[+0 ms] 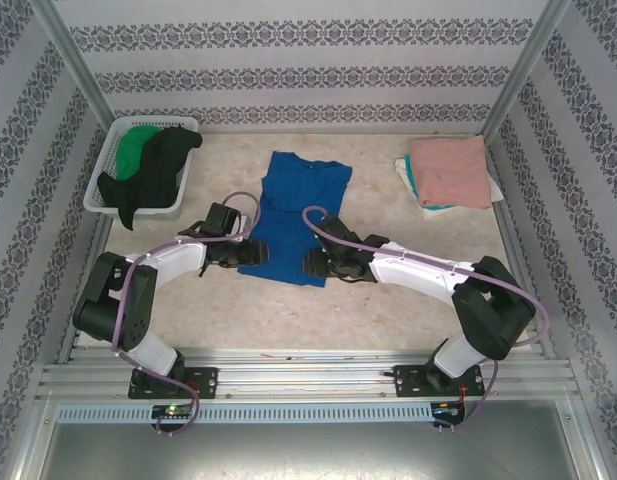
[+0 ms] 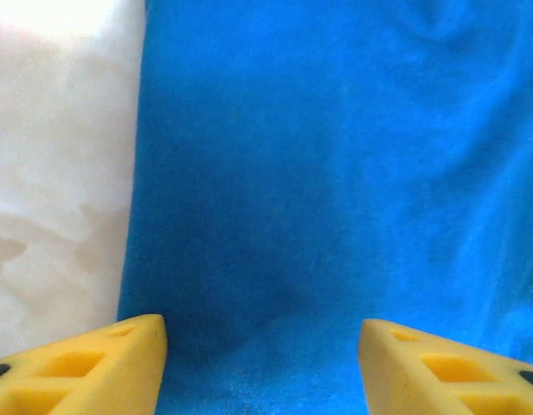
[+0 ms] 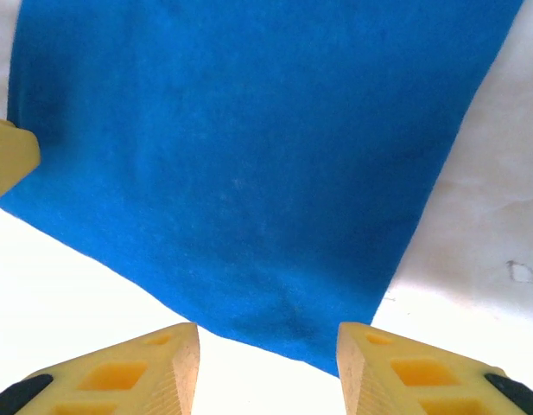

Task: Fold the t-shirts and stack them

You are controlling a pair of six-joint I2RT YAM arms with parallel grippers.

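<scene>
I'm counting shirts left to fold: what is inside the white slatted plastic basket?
The white slatted plastic basket holds a black cloth t-shirt spilling over its near rim and a green cloth t-shirt behind it. Anything beneath them is covered, so more shirts cannot be ruled out.

Plainly a robotics lab cell, not a home, despite the domestic dressing. Walled on three sides by flat panels (image 1: 288, 35) papered in grey-and-white damask stripes, propped by bare aluminium posts (image 1: 525, 65) at the far corners. Floored with a marble-look table (image 1: 388, 310), edged along the near side with slotted aluminium rails (image 1: 308, 378). Fitted with two black-and-white robot arms (image 1: 138, 290) bolted side by side to those rails, trailing purple cables (image 1: 116, 330). Dressed with laundry props: a white slatted basket (image 1: 106, 170) of black and green clothes (image 1: 153, 160) in the far left corner, folded t-shirts (image 1: 450, 172) in the far right corner, a blue t-shirt (image 1: 293, 215) spread mid-table
</scene>
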